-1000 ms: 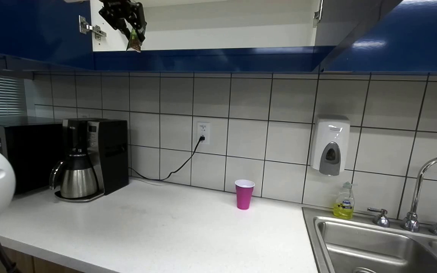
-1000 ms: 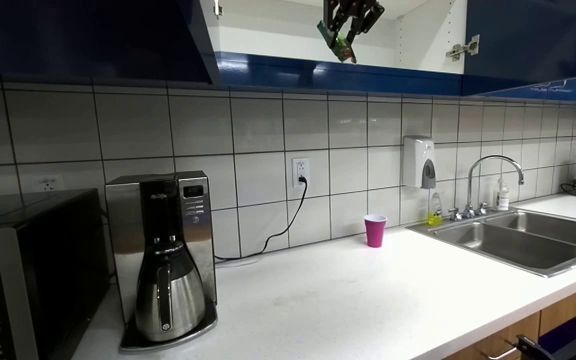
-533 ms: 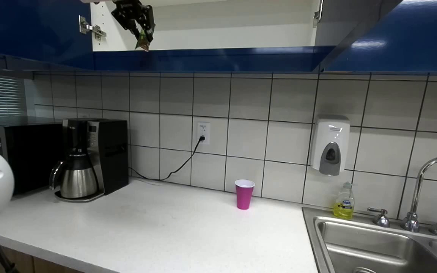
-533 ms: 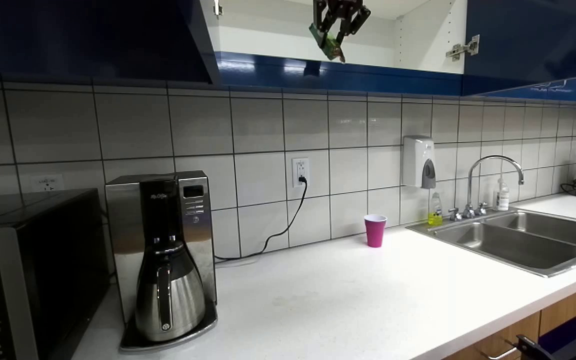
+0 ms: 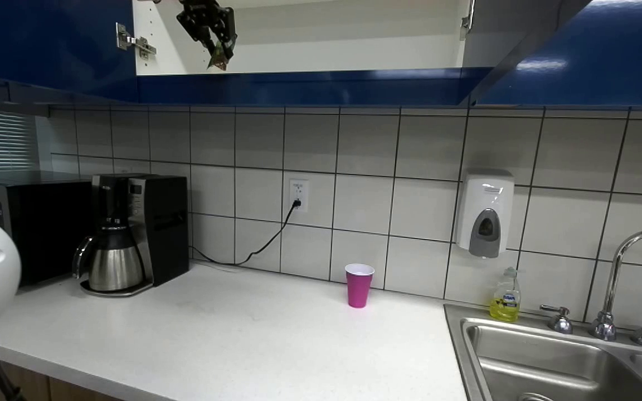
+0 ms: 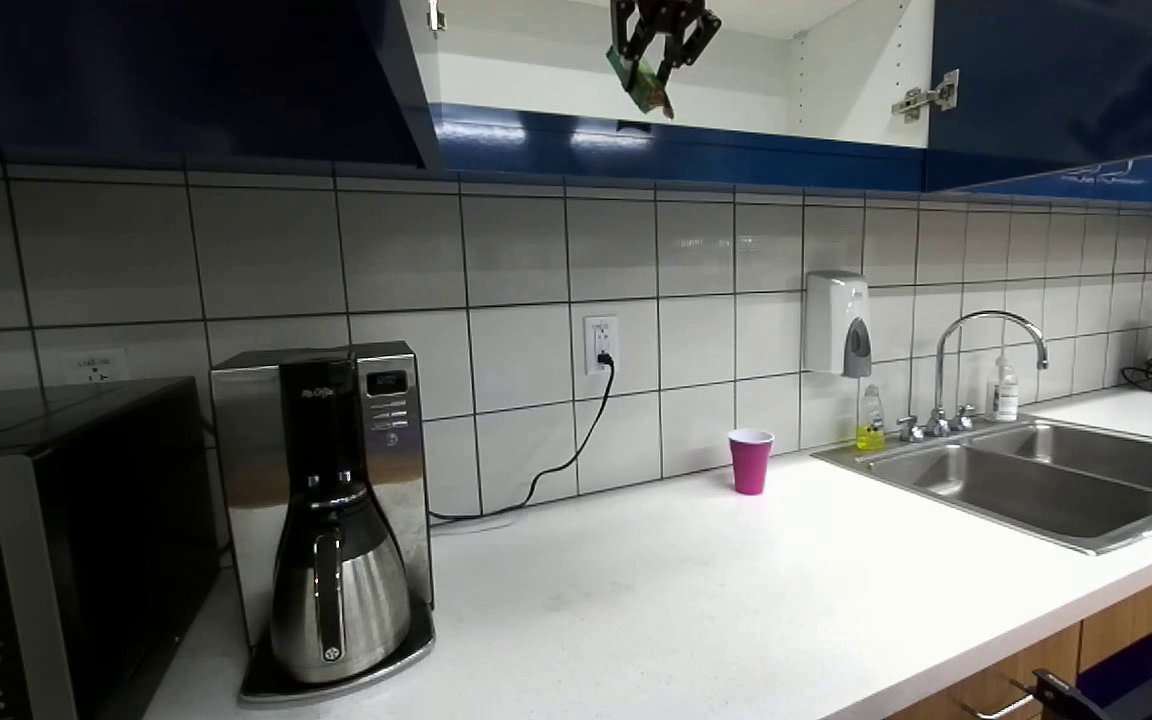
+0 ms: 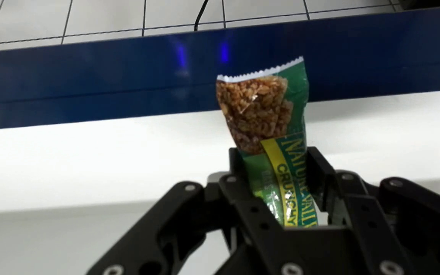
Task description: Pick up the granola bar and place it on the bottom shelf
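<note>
The wall cabinet (image 6: pixel 536 70) stands open above the table (image 5: pixel 254 340), and my fingers (image 7: pixel 321 172) are clamped on the granola bar (image 6: pixel 649 91), its long axis slanting from upper left to lower right in an exterior view. I judge it must end on the bottom shelf (image 7: pixel 71 156), on the far side of the blue trim (image 5: pixel 310 88); whether it is past that edge I can't tell. The pink cup (image 5: pixel 359 287) hides its contents, while the bottle (image 5: pixel 505 299) by the sink (image 5: pixel 465 356) holds yellow liquid (image 5: pixel 503 309).
</note>
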Robot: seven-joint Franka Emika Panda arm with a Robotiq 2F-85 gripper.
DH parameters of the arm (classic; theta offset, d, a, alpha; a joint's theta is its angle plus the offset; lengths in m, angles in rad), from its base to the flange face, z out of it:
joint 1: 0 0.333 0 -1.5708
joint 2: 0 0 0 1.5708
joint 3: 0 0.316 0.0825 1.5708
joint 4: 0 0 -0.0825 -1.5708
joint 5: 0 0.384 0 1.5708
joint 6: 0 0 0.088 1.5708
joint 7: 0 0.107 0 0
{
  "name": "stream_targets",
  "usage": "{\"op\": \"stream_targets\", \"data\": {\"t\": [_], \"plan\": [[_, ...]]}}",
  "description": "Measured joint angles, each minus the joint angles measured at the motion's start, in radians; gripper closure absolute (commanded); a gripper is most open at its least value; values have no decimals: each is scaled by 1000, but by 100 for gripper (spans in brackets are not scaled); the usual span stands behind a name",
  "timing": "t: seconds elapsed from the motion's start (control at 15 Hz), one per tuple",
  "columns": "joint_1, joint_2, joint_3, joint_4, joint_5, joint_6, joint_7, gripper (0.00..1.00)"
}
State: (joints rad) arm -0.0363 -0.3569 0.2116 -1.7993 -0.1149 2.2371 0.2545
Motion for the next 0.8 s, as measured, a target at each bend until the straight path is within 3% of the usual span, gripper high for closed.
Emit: {"op": "stream_targets", "data": {"t": [0.8], "plan": [[4,151,-12,176,-63,-66,61,82]]}}
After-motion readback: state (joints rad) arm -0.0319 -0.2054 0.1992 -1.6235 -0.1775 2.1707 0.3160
